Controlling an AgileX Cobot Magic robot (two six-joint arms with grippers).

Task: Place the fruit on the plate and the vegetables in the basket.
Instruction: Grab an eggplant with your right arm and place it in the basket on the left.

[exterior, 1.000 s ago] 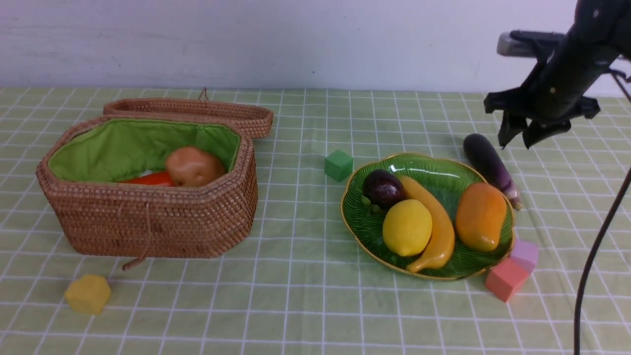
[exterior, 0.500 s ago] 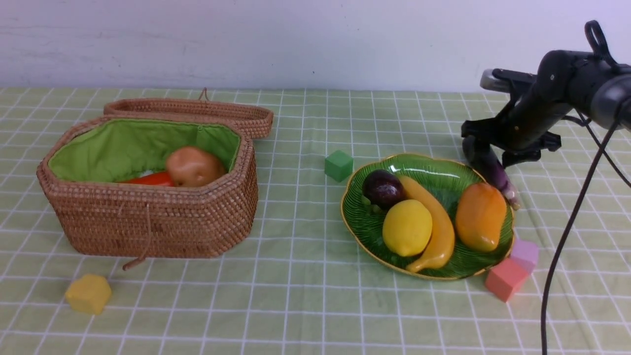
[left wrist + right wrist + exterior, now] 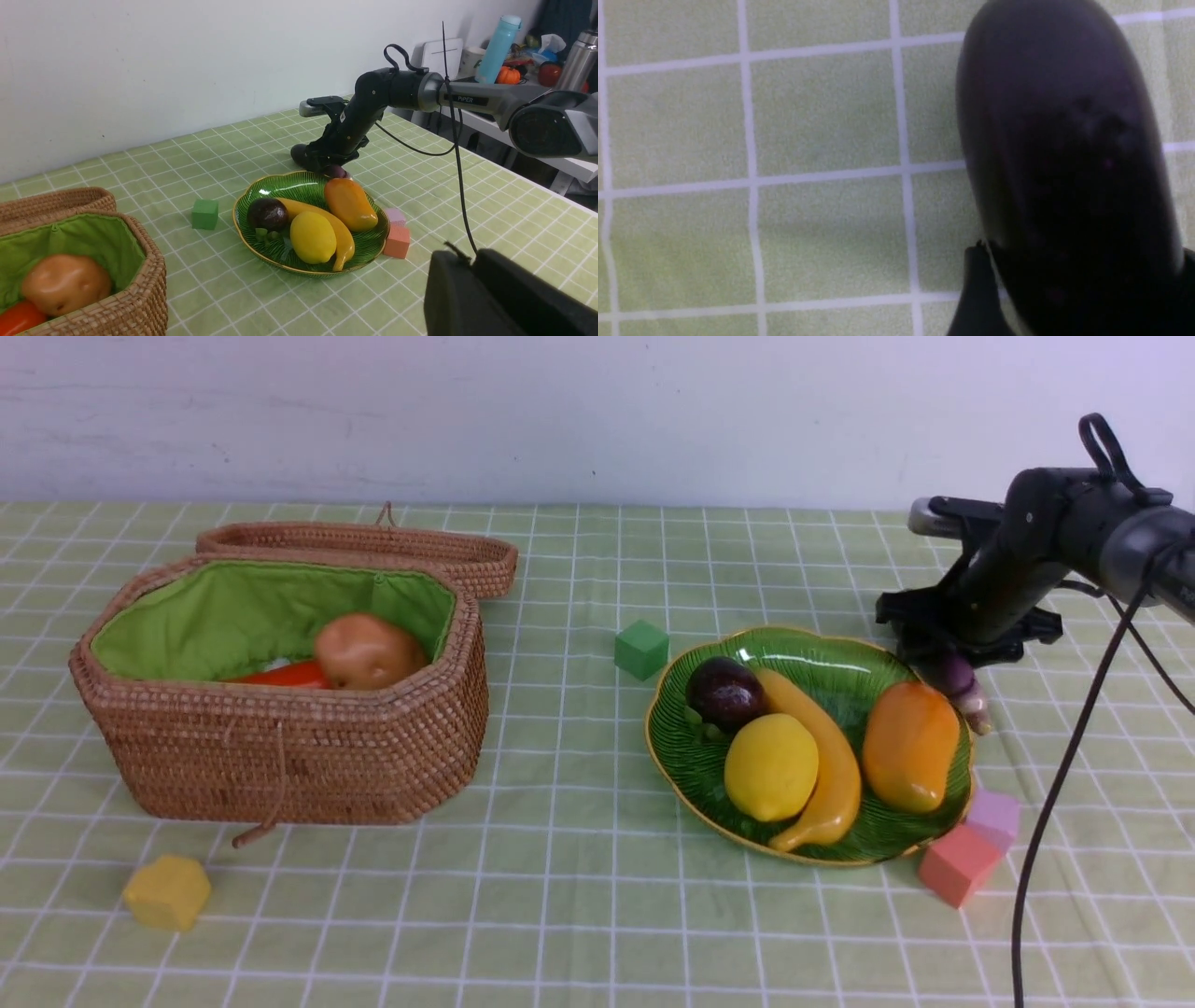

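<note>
One vegetable outside: eggplant (image 3: 960, 678) on tabletop (image 3: 579, 896) far right of plate (image 3: 681, 761). Right gripper (image 3: 943, 649) fingers straddle it, clamp unclear. Left gripper's fingers together.

The front view looks forward across the worktop (image 3: 579, 915) toward the back wall, taking in basket (image 3: 280, 747) and plate (image 3: 840, 658). The left wrist view looks across both from the basket side. The right wrist view sits close above the eggplant (image 3: 1064, 154).
</note>
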